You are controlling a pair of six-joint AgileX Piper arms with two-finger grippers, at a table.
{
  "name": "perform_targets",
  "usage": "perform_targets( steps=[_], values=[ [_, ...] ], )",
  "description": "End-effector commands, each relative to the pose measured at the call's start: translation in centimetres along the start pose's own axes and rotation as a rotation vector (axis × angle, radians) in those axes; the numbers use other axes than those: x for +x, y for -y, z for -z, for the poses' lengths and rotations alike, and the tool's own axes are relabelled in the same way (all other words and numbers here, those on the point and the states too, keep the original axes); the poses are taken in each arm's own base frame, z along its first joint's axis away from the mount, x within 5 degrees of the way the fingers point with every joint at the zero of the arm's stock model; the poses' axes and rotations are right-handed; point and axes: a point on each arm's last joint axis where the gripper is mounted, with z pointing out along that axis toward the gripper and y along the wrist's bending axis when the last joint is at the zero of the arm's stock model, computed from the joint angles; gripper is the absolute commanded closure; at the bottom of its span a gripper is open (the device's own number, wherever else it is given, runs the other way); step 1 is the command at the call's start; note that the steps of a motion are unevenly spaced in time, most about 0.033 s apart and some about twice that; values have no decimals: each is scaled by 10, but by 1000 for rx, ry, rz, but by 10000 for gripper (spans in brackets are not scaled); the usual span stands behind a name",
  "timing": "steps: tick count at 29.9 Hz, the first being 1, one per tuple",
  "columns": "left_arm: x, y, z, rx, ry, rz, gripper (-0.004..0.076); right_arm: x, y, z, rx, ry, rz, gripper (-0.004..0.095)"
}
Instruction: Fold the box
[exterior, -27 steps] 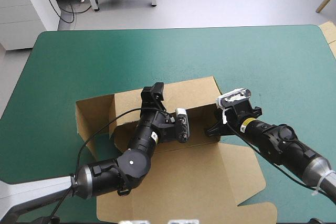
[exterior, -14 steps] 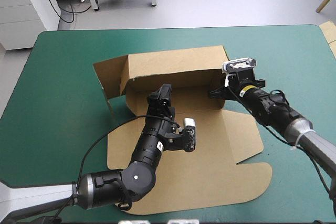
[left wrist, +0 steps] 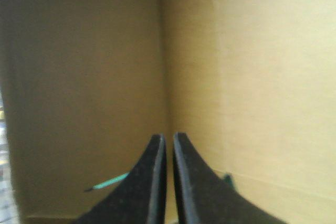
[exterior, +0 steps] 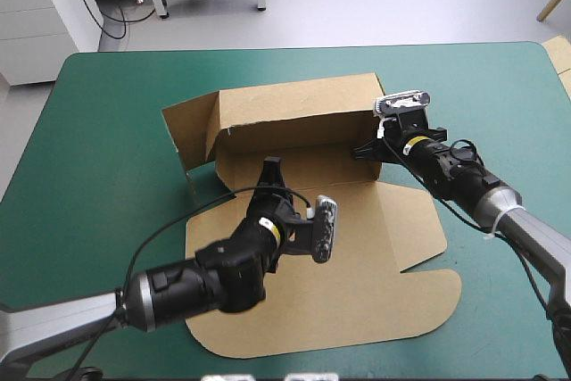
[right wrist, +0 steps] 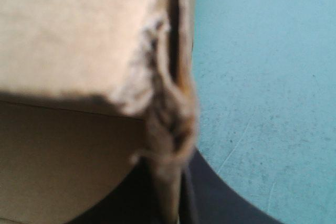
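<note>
The brown box (exterior: 375,256), a cut sheet of matt board with pressed fold lines and rounded tabs, lies in the middle of the teal-green table (exterior: 116,104). Its long far wall (exterior: 294,109) stands upright just above the centre of the high view. A side flap (exterior: 186,136) angles out at the wall's left end, and the broad lid panel lies flat toward the lower right. From where I stand it looks light, and stiff across any one panel but ready to hinge at the creases. I'd expect it to skate over the smooth cover if pushed without something pinning it. The board seems dry and easy to grip, though its edges crush. The right gripper (exterior: 366,149), two black curved fins, is clamped on the right end of the far wall. Its wrist view shows the frayed edge (right wrist: 170,129) of the board, furred and soft, running between the fingers. The left gripper (exterior: 271,169) is clenched on nothing, its tip aimed into the crease where floor meets wall. The best holds look like wall ends and flap edges close to a crease. Gripped mid-panel, I think the board would bow.
</note>
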Motion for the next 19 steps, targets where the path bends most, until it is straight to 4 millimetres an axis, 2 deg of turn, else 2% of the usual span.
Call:
perform_targets(
  steps=[1,3,5,6,8,10,14,16,19],
  values=[
    [13,-44,30,250,87,174,708,-27,1,16,3,145,-19,930],
    [29,-69,46,384,95,304,708,-26,1,16,3,134,-19,929],
    [51,-96,56,409,85,455,708,-26,1,16,2,126,-19,929],
    [62,-108,58,386,93,542,710,-25,1,16,2,124,-19,929],
    [99,-138,66,284,78,765,717,-25,1,16,2,117,-19,929],
    [131,-155,70,214,59,960,718,-24,1,15,1,108,-19,929],
    [199,-167,73,159,55,1321,718,-23,1,15,1,96,-18,929],
    [235,-165,74,148,74,1497,718,-22,1,15,0,85,-18,929],
    [282,-150,72,143,103,1721,718,-20,1,15,-1,66,-18,929]
  ],
)
